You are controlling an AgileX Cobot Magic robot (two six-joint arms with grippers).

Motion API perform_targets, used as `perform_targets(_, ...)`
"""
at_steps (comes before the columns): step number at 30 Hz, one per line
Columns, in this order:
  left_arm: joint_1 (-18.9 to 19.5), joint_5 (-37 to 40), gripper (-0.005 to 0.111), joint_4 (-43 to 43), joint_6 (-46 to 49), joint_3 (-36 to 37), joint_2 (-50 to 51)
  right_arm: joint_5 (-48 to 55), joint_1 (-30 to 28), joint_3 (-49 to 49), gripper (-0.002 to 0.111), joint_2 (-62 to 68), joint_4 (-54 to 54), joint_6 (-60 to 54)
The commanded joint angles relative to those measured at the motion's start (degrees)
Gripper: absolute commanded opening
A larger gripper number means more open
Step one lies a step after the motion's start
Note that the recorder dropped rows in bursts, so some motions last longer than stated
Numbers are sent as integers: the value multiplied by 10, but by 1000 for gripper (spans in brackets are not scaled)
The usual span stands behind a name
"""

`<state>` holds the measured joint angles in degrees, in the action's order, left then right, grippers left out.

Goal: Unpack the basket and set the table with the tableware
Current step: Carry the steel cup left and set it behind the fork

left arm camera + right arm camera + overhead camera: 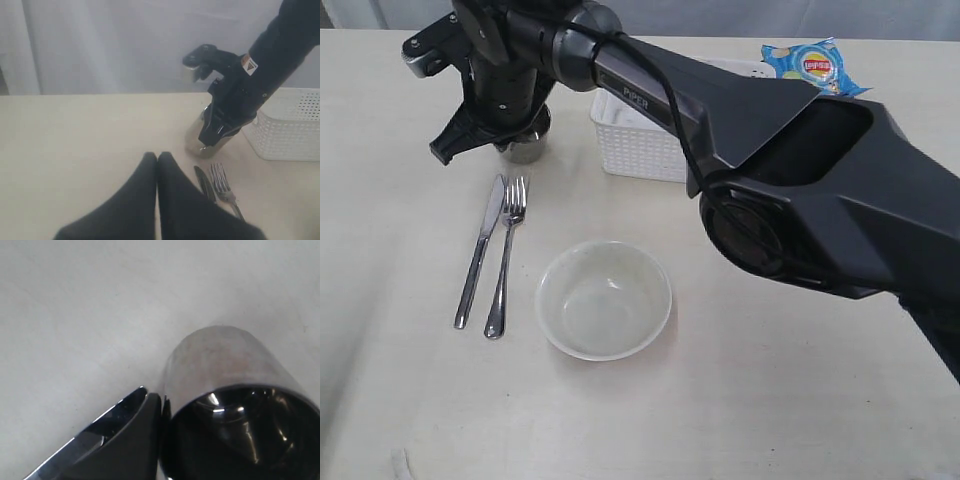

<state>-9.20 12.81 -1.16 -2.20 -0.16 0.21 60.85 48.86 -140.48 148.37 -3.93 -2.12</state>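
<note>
The small steel cup (525,148) is leaning over at the far left of the bench (770,400), just beside the white lattice basket (630,150) and beyond the knife (480,250) and fork (505,260). Its polished wall is mirroring the pale top and its inside is showing dark. The right fingers (125,440) are pinching its rim. The left fingers (145,190) are pressing together, holding nothing. The white bowl (604,300) is resting nearer.

Steel cup (525,149) (tilted) near white basket (635,152)
</note>
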Motion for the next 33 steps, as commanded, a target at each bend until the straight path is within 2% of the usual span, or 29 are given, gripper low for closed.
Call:
perform_targets(1, -1, -6, 0, -6, 0, 2, -2, 5, -9, -3, 15, -1, 9, -4)
perform_targets(4, -1, -6, 0, -6, 0, 2, -2, 1, -14, -3, 35, -4, 11, 7)
perform_targets(5, -1, -6, 0, -6, 0, 2, -2, -2, -14, -3, 37, -4, 11, 10)
perform_targets(9, -1, -6, 0, -6, 0, 2, -2, -20, -14, -3, 34, -8, 11, 11)
perform_targets(33, -1, -6, 0, -6, 0, 2, -2, -52, -14, -3, 34, -16, 13, -5)
